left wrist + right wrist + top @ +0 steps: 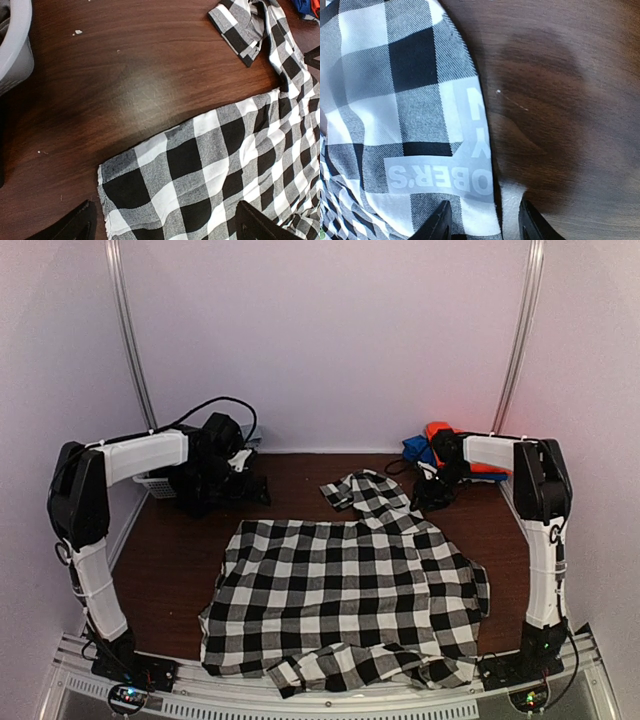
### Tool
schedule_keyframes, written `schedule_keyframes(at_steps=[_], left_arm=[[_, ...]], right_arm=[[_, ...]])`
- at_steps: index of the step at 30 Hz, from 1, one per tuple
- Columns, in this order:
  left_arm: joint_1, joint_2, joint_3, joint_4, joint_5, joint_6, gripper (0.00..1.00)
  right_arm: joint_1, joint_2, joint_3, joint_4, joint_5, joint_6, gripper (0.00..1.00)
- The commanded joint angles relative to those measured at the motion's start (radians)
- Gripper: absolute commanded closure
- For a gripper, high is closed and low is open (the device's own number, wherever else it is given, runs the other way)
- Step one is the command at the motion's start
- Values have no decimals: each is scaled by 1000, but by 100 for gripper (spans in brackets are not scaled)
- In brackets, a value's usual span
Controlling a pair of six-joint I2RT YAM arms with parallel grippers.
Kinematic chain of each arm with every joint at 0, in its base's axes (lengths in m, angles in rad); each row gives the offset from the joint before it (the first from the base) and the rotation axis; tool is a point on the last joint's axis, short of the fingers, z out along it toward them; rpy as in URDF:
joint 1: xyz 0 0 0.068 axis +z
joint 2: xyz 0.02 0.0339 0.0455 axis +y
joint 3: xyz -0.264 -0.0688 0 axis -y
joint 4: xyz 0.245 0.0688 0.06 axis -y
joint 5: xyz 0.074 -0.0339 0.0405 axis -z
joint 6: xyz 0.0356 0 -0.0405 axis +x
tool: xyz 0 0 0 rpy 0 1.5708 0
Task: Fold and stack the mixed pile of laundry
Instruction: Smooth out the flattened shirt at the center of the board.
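Observation:
The black-and-white checked shirt (345,590) lies spread across the brown table. One sleeve (350,490) is folded over at the back. My right gripper (432,498) sits low at the shirt's back right edge. In the right wrist view its fingers (442,222) stand apart astride the hem of the checked cloth (395,100), beside a printed label (445,175). My left gripper (250,485) hovers open at the back left. In its wrist view the left gripper (165,225) is above the corner of the shirt (210,165). An orange-red garment (440,430) lies at the back right.
A white slatted basket (155,483) stands at the back left, beside the left arm, and its rim (15,45) shows in the left wrist view. A blue cloth (415,448) lies next to the orange-red one. White walls close the table on three sides.

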Motion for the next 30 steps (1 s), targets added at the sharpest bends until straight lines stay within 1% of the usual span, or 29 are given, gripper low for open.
schedule_keyframes(at_steps=[1,3,4,8,9,10,14,17,20,22,24,27,29,30], left_arm=[[1,18,-17,-21,25,60,2],[-1,18,-38,-21,32,65,3],[-2,18,-50,-21,32,68,4],[-2,18,-85,-29,19,70,7],[-2,18,-92,-32,7,65,7],[-2,18,-98,-32,1,61,7],[-2,18,-108,-32,-9,43,7],[-2,18,-112,-31,-15,38,7],[-2,21,-116,-31,-13,48,8],[-5,22,-115,-25,6,67,8],[-19,20,-102,-17,17,95,11],[-77,10,-84,37,19,147,13],[-109,34,-68,71,42,162,15],[-120,61,-53,77,50,164,17]], right_arm=[[39,11,7,-54,142,-45,54],[61,22,-4,-63,213,-46,54],[70,31,-7,-71,267,-49,57],[100,45,-11,-84,377,-60,82],[103,43,-5,-84,399,-62,92],[104,42,6,-88,429,-65,99],[72,45,92,-111,527,-71,100],[49,31,184,-86,578,-77,100],[36,45,319,-88,561,-78,100],[33,59,371,-87,526,-77,100],[38,71,371,-84,506,-78,100],[51,91,353,-93,481,-78,100],[55,89,325,-83,480,-79,100],[56,89,314,-79,481,-78,100]])
